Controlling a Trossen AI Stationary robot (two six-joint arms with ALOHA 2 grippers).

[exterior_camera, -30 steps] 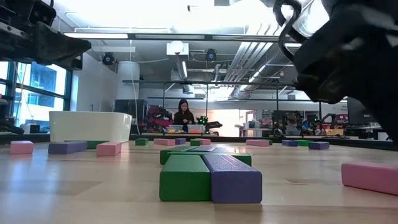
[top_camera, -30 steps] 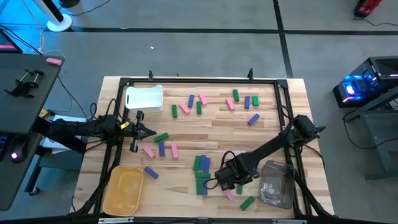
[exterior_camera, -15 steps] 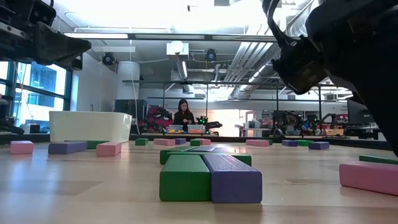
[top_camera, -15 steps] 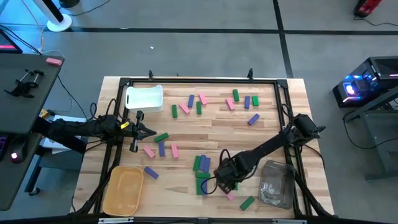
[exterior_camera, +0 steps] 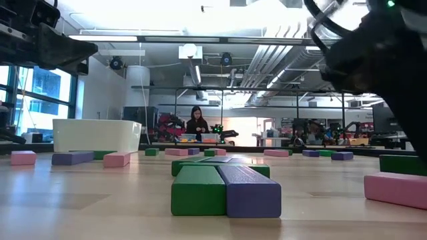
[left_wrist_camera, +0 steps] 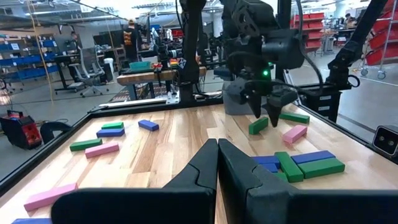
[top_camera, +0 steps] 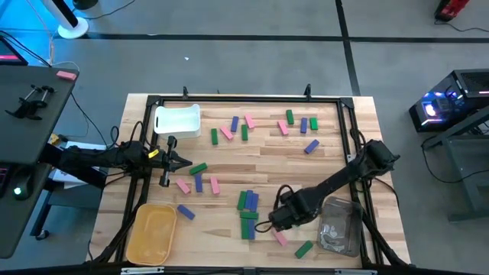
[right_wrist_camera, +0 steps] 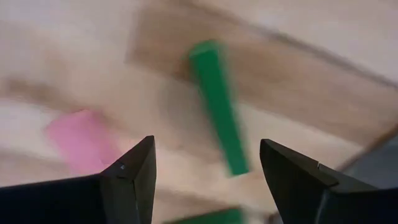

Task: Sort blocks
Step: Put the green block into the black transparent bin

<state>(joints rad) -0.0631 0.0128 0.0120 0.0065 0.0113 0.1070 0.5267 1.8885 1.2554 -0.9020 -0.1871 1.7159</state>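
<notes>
The right gripper (top_camera: 276,221) hovers between the block cluster and the clear bin (top_camera: 340,226); its jaws stand apart and empty, a green block (right_wrist_camera: 217,115) and pink block (right_wrist_camera: 81,140) lying below between them. Left gripper (left_wrist_camera: 217,163), jaws together, waits.
</notes>
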